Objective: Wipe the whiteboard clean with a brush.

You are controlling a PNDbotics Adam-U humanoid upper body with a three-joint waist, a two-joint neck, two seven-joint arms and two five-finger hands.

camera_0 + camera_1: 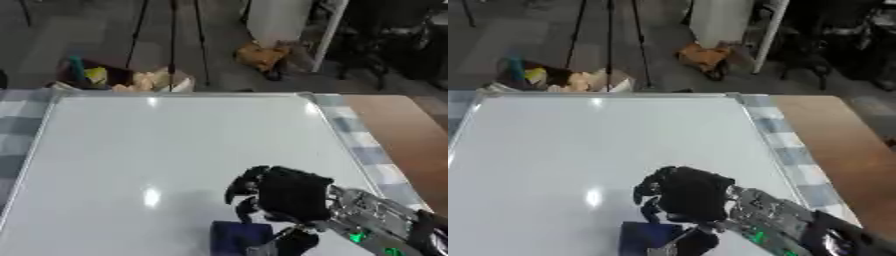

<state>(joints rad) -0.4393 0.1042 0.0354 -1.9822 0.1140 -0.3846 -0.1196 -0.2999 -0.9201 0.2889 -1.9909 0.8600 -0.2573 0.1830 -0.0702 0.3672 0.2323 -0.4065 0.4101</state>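
The large white glossy whiteboard (175,150) covers most of the bench (402,140), whose checked cloth and brown wood show past the board's right edge. The black right hand (689,195) hovers over the board's near edge, thumb and fingers by the dark blue block-shaped brush (647,235); whether they grip it cannot be told. The brush could tilt and skate uselessly if the hand presses unevenly. No writing is readable anywhere.

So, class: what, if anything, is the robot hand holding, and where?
The right robot hand is over a dark blue block at the board's near edge; whether it grips it cannot be told.
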